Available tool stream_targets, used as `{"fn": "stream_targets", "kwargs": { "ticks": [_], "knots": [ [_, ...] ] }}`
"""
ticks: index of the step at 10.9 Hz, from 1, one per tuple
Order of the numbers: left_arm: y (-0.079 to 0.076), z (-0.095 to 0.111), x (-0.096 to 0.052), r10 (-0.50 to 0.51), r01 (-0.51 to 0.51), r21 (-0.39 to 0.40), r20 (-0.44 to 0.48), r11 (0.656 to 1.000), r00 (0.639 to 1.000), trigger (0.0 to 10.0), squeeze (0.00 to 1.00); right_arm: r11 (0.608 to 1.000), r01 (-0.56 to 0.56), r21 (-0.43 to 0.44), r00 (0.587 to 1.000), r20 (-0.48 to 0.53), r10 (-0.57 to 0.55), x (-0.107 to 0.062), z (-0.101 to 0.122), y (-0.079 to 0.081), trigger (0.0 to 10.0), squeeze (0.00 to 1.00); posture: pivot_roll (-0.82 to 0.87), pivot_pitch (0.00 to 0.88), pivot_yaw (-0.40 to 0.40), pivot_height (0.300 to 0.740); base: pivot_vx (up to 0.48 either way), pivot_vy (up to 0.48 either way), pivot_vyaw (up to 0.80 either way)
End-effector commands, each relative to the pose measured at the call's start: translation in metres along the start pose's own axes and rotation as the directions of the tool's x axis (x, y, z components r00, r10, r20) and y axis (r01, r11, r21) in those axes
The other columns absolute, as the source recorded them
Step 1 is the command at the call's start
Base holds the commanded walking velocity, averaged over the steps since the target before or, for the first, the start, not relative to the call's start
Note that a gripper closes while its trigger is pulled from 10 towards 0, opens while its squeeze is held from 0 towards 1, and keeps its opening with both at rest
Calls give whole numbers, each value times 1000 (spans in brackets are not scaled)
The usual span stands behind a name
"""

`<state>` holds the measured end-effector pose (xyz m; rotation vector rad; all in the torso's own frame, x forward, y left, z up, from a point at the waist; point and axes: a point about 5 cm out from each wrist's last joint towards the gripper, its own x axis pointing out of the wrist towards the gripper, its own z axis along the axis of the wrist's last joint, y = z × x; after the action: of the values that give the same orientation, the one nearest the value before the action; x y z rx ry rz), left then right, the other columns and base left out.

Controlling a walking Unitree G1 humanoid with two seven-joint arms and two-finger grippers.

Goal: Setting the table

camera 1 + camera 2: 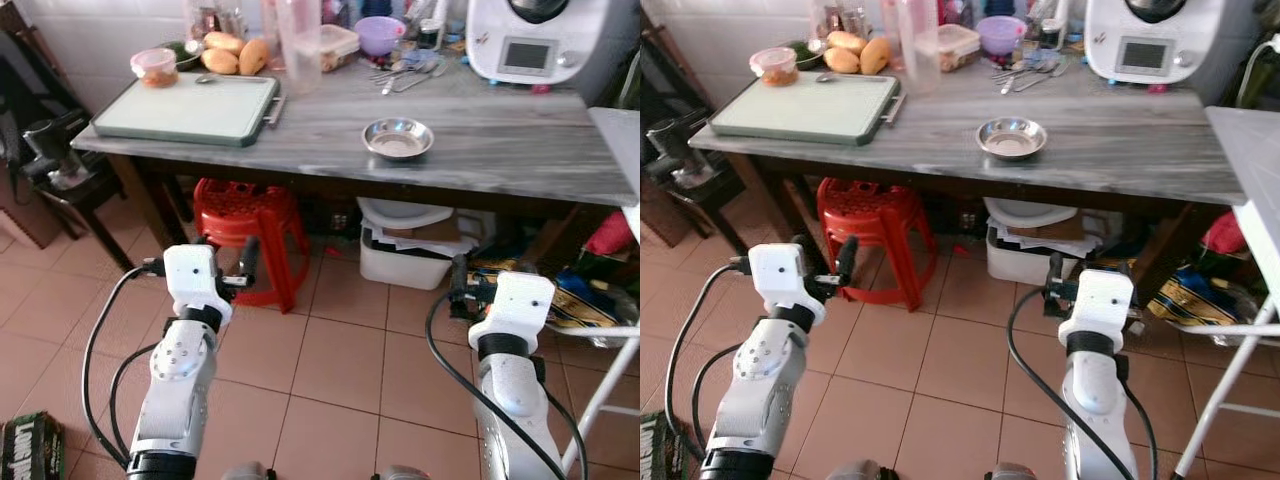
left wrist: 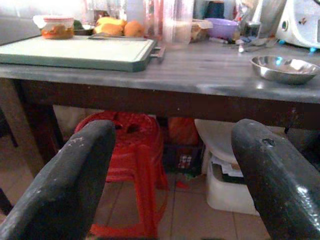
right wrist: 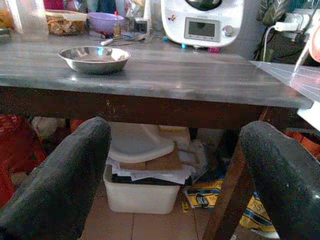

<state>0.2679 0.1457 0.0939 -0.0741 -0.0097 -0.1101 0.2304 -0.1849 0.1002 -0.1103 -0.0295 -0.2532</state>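
Now the left gripper (image 2: 170, 185) and right gripper (image 3: 175, 175) are hovering empty, fingers spread, below the table's (image 1: 500, 150) front edge. Approach seems underway; next, reaching the steel bowl (image 1: 398, 138) near that edge calls for lifting an arm.

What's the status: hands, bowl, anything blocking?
Left hand and right hand open, empty, held below the table edge. Steel bowl upright near the front edge, untouched. Nothing between hands and bowl.
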Motion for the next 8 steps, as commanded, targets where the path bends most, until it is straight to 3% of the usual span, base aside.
{"fn": "stream_targets", "kwargs": {
  "ticks": [1,4,7,8],
  "knots": [
    [1,5,0,-10,10,9,4,1000,1000,10000,0,1000,11,11,1000,-10,-11,-2,1,-2,10000,0,-58,0,28,740,0,0,0],
    [0,6,-3,-30,30,4,-13,1000,999,10000,0,1000,-8,13,1000,-14,9,-4,2,-1,10000,0,-57,0,30,740,0,0,-715],
    [-1,6,-6,-38,38,-6,-32,999,999,10000,0,1000,-20,24,999,-26,21,-6,2,1,10000,0,-62,0,31,740,0,0,0],
    [-1,7,-7,-40,40,-2,-32,999,999,10000,0,999,-20,25,999,-27,21,-6,3,1,10000,0,-63,0,30,740,0,-368,0]
  ]
}}
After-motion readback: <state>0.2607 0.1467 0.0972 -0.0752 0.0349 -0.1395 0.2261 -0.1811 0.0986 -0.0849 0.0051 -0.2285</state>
